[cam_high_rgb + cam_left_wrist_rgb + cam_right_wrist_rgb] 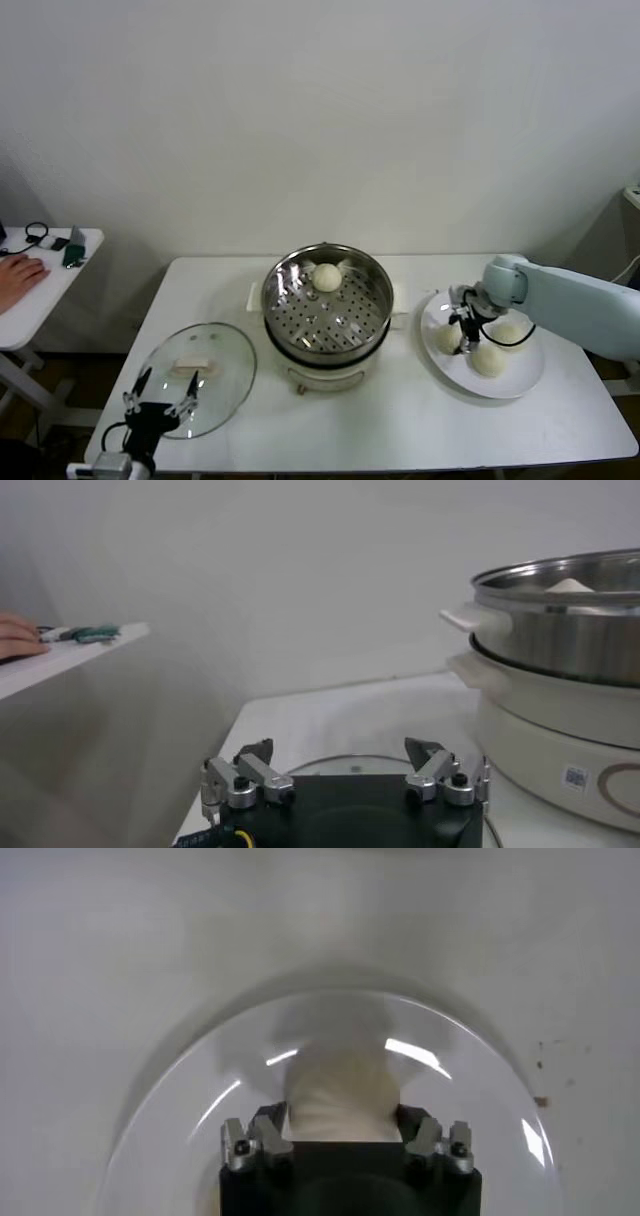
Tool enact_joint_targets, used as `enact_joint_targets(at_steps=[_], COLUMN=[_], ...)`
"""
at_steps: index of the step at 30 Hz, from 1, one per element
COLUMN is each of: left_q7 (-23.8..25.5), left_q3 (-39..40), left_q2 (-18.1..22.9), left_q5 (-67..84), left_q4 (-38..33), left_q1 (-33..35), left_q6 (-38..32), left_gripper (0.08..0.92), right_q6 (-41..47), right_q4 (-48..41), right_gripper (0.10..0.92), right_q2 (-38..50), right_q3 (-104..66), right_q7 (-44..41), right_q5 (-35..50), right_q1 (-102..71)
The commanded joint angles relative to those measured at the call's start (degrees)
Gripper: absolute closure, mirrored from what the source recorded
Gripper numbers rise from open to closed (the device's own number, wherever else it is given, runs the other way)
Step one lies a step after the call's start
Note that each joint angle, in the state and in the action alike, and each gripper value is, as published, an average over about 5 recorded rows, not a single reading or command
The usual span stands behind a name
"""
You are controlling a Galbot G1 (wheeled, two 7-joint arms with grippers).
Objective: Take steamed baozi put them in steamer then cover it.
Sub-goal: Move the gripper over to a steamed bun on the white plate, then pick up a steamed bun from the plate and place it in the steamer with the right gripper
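The steamer (283,318) stands mid-table on its white cooker base (560,720), with one baozi (327,277) on its perforated floor at the back. On the white plate (525,378) to the right lie three more baozi. My right gripper (462,325) reaches down over the left one (449,339). In the right wrist view that baozi (338,1093) sits squeezed between both fingers of the right gripper (340,1120). The glass cover (215,385) lies flat at the front left. My left gripper (165,387) hovers open over its near edge and holds nothing (341,750).
A small white side table (45,290) stands beyond the work table's left end, with a person's hand (20,272) and small items on it. A plain wall runs behind. The steamer's side handle (470,620) juts toward the left gripper.
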State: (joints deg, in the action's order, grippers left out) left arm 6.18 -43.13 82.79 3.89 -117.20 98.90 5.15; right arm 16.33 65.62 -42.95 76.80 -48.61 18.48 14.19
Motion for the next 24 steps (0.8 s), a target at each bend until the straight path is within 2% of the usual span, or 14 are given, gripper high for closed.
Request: enact_joint_targets(at_steps=[1, 8, 15, 19, 24], left_q7=[-0.01, 0.04, 0.08, 0.08, -0.01], left_q3=[-0.43, -0.63, -0.44, -0.36, -0.65], left_q2=[-0.27, -0.60, -0.94, -1.09, -1.21], left_q5=[0.21, 0.48, 0.69, 0.92, 1.40], left_q4=[-0.30, -0.81, -1.14, -1.37, -1.43], left_q1=[0.07, 0.08, -0.14, -0.19, -0.17], left_q6=[-0.07, -0.03, 0.05, 0.11, 0.12], left_gripper=[0.177, 0.177, 0.177, 0.177, 0.177], right_q6=[-0.43, -3.16, -3.05, -0.14, 4.99], right_q4=[0.34, 4.18, 8.35, 13.89, 21.43], right_gripper=[0.337, 0.340, 0.338, 0.338, 0.338], right_q2=[0.90, 1.45, -5.83, -9.87, -14.76], right_q3=[-0.56, 13.15, 20.46, 16.33, 11.14], right_q7=[-0.89, -5.04, -8.18, -6.49, -0.52], right_q5=[0.55, 9.36, 19.21, 24.16, 28.07], right_q1=[2.24, 26.04, 47.93, 50.44, 45.00])
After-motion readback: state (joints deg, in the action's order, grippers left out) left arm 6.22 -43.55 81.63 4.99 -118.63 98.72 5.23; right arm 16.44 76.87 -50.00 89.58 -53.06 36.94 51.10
